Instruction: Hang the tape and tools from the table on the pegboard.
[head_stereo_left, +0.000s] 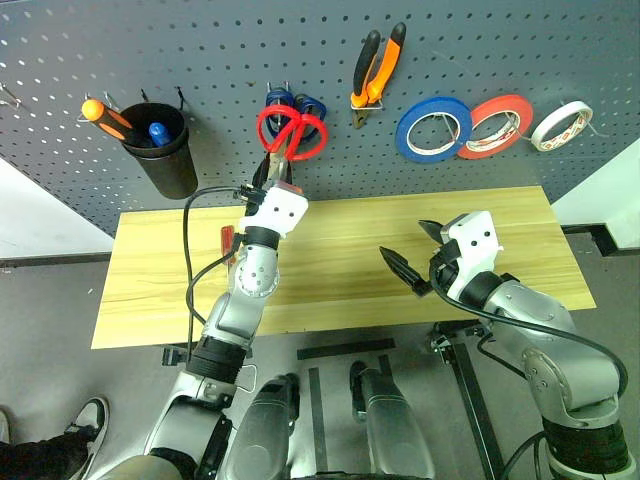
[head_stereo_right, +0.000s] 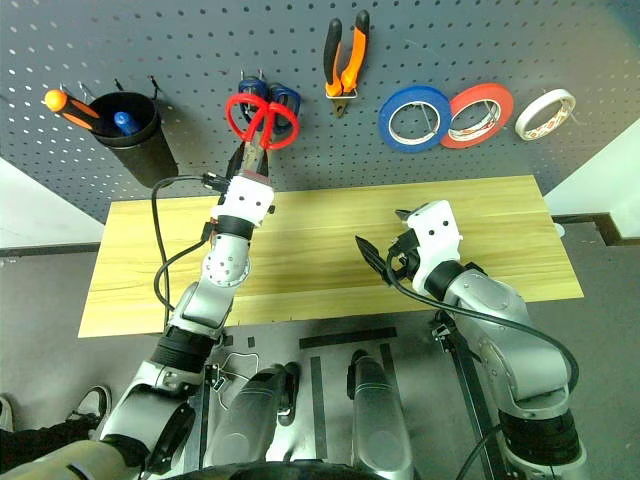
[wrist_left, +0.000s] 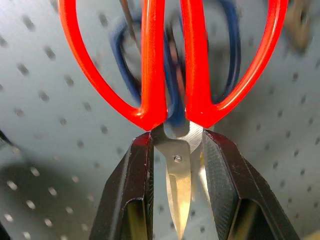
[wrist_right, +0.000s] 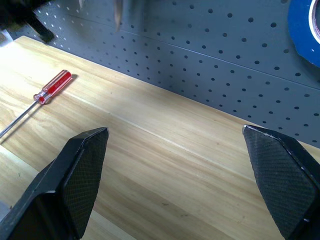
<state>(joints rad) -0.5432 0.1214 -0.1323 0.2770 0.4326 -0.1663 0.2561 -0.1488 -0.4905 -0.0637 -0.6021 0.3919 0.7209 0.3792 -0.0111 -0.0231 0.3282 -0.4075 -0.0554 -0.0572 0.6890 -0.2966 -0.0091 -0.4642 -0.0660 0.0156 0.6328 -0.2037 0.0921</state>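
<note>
**A:** Dark grey perforated pegboard (head_stereo_left: 200, 60) fills the wall ahead of you, and most of the job already hangs on it. Start with the red-handled steel scissors (head_stereo_left: 291, 134): your left gripper (wrist_left: 176, 165) has its jaws clamped on the blades just below the pivot, handles up, right against the board.

**B:** Are they on a hook yet?

**A:** You cannot tell from here. The red loops sit over the blue-handled scissors (head_stereo_left: 296, 103) already hanging there, and the hook itself is hidden behind them. I'd judge the hang is in hand, not finished.

**B:** How do the scissors look?

**A:** Closed, two large glossy red loops, a short bright blade pair with a small rivet, held upright with the tips pointing down between your fingers.

**B:** What else is done?

**A:** The orange-and-black-handled pliers (head_stereo_left: 376, 66) hang just beside them, and the whitish translucent tape roll (head_stereo_left: 560, 125) hangs at the far right, past the blue tape roll (head_stereo_left: 432, 129) and the red-orange tape roll (head_stereo_left: 497, 126).

**B:** And what's left?

**A:** The small red-handled screwdriver (wrist_right: 51, 87) lies on the light yellow plank wood surface (head_stereo_left: 350, 290), near your left arm. Your right gripper (wrist_right: 175, 175) hovers over the surface with jaws wide apart, empty.
</note>
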